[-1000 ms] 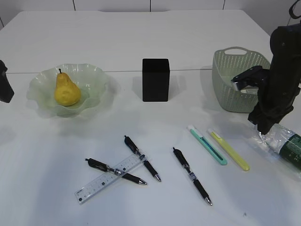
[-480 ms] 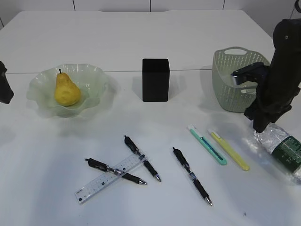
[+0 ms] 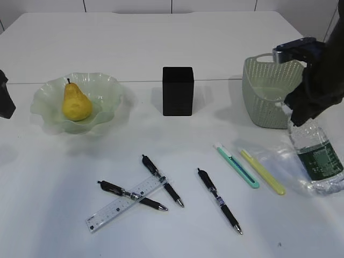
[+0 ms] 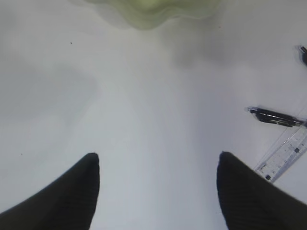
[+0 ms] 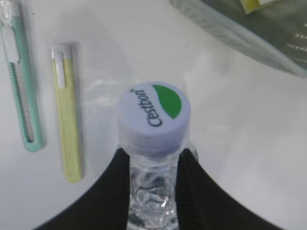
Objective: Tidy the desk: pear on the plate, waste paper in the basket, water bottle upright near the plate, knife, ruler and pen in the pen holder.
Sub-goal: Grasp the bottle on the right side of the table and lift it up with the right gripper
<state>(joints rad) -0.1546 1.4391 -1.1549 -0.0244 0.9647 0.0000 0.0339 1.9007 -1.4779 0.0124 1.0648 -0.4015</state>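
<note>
The yellow pear (image 3: 76, 102) with its short dark stem sat inside the translucent pale green ruffled glass plate (image 3: 105, 92), well to the left of the plain matte black square pen holder (image 3: 178, 91) on the white desk (image 3: 161, 48). The pen holder stood upright behind the pens, and its inside could not be seen from this angle. To the right of the pen holder stood the sage green perforated plastic basket (image 3: 264, 102); the right wrist view caught a scrap with yellow print lying in it (image 5: 253, 4).

Just right of the basket, the right pincer (image 5: 152, 160) was clamped narrow on the neck of the small clear water bottle (image 3: 315, 156) with the dark green label, right under its white cap with the green mark (image 5: 153, 118). The bottle stood tilted, its base on the desk.

In front of the pen holder lay three black pens; the one at (image 3: 132, 195) crossed the short clear plastic ruler (image 3: 127, 202). A teal utility knife (image 3: 237, 165) and a yellow one (image 3: 262, 171) lay side by side between the pens and the bottle.

The left pincer (image 4: 156, 189) hung wide and empty over bare desk, near the plate.
</note>
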